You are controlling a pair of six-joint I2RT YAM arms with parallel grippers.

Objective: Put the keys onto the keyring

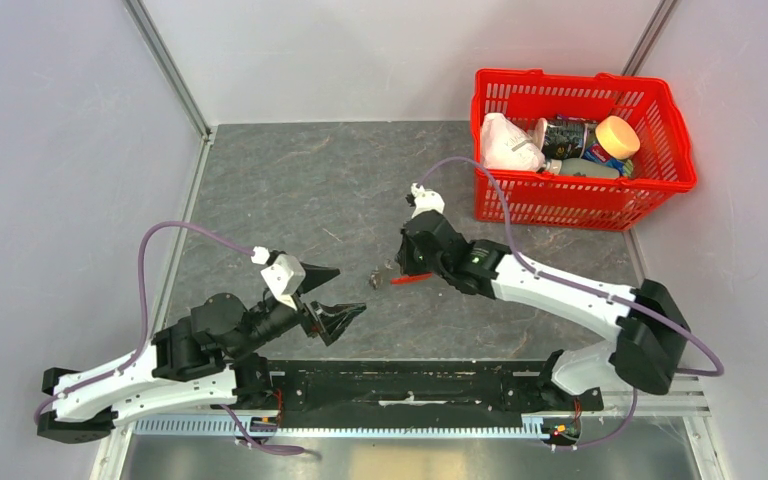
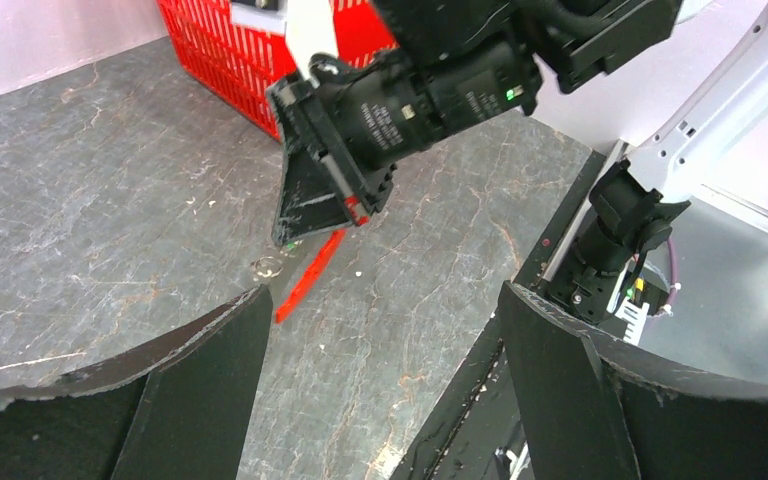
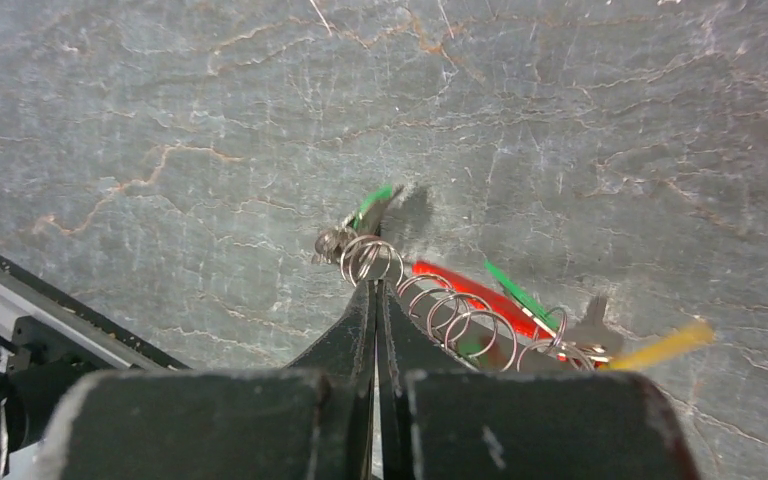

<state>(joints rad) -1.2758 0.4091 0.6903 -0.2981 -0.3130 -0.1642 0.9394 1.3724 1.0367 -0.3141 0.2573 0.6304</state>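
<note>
Top view. At centre frame, right claw (image 1: 399, 268) clamped fully shut, nose down at the keys (image 1: 376, 280), well above the table (image 1: 290, 190). Just right of them, red stretch of the keyring (image 1: 412, 280), lying roughly left-to-right under that claw. A little to the left, left claw (image 1: 350, 290) spread wide, aimed at the same spot but apart from it. Upper right, basket (image 1: 580, 150), well away.

Left wrist view. Own fingers (image 2: 210, 370) far apart at the bottom corners, nothing between them. Straight ahead at centre, tip of the right claw in the air beside the keys. From there the red keyring bar slants toward the lower left, long axis pointing almost into the open gap.

Right wrist view. Fingers pressed flat together, tips at centre, meeting a small wire loop (image 3: 368, 260) that carries a green tag (image 3: 372, 200). Cannot tell whether the wire is pinched. Red bar running off to the lower right, more loops on or beside it, hard to say which. Yellow tag (image 3: 670, 345) at far right.

Right arm nearer by far. Probably hinges on sliding that loop along the bar's axis.
</note>
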